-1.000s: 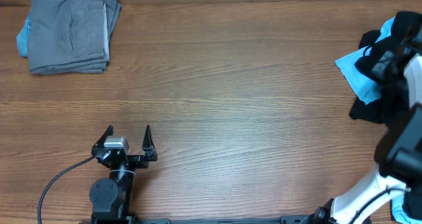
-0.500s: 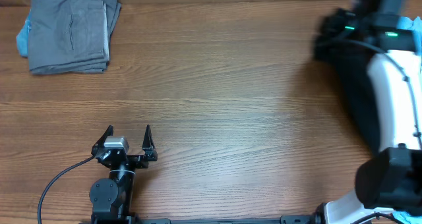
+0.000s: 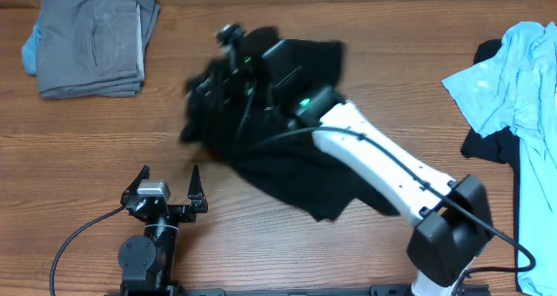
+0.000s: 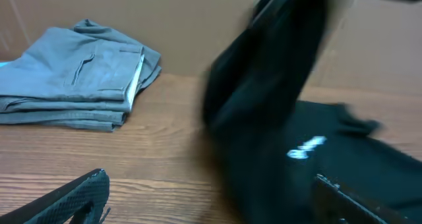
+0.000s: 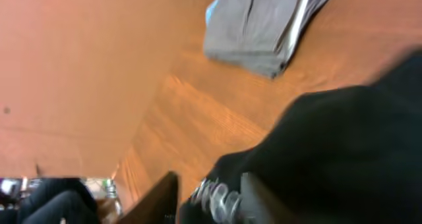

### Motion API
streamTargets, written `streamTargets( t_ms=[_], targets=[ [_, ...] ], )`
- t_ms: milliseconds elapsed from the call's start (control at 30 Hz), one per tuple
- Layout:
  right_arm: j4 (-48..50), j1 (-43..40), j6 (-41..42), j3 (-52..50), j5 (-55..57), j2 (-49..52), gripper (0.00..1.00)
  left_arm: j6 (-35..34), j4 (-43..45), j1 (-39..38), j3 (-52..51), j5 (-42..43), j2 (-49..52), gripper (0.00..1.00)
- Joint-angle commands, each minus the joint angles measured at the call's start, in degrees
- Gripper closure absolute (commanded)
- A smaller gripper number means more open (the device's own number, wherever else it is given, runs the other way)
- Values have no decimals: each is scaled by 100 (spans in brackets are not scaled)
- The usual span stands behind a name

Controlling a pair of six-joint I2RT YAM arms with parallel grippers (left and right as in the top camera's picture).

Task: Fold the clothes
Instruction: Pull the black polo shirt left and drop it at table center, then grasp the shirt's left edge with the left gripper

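Observation:
The black shirt (image 3: 296, 165) hangs and trails from my right gripper (image 5: 211, 197) across the middle of the table, blurred by motion. Its lower part drags on the wood (image 3: 331, 200). In the right wrist view black cloth (image 5: 343, 151) with white print fills the gap between the fingers. My right arm (image 3: 365, 148) reaches from the front right over the shirt. My left gripper (image 3: 170, 176) stands open near the front left, nothing between its fingers. In the left wrist view the shirt (image 4: 277, 118) sweeps close ahead, its white logo (image 4: 306, 147) showing.
A stack of folded grey garments (image 3: 91, 39) lies at the back left corner, seen too in the left wrist view (image 4: 72, 79). A light blue shirt (image 3: 513, 78) lies over a dark garment (image 3: 483, 144) at the right edge.
My right arm swung from the far right to the table's middle, dragging the black shirt along. The light blue shirt now lies uncovered at the right. The left arm stayed still.

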Motion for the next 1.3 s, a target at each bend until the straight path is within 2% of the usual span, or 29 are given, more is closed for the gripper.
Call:
streamTargets(
  t_ms=[0, 67, 167, 367, 433, 667, 767, 933, 1100, 1267],
  targets=[
    [31, -2, 11, 138, 376, -66, 49, 114, -13, 4, -20, -39, -61, 0],
    [-87, -63, 11, 142, 400, -116, 49, 114, -13, 4, -20, -37, -61, 0],
    [-417, -348, 11, 142, 404, -284, 42, 114, -13, 4, -20, -39, -61, 0],
    [-1950, -1217, 13, 142, 1064, -855, 14, 114, -13, 4, -20, -39, -61, 0],
    [-2498, -1432, 13, 142, 1488, -1064, 0, 111, -13, 4, -20, -39, -61, 0],
    [-4011, -1611, 15, 140, 2918, -1779, 0, 114, -13, 4, -20, -50, -59, 0],
    [-4601, -1611, 74, 133, 2870, -1991, 0, 114, -13, 4, -20, -52, -59, 0],
    [-5473, -1611, 13, -70, 1860, -1893, 0, 114, -13, 4, -20, -50, -59, 0],
    [-5591, -1504, 275, -820, 1633, -1873, 0, 114, -13, 4, -20, -50, -59, 0],
    [-4999, -1283, 400, -1655, 1266, -1873, 0, 114, -13, 4, -20, -50, -59, 0]
  ],
)
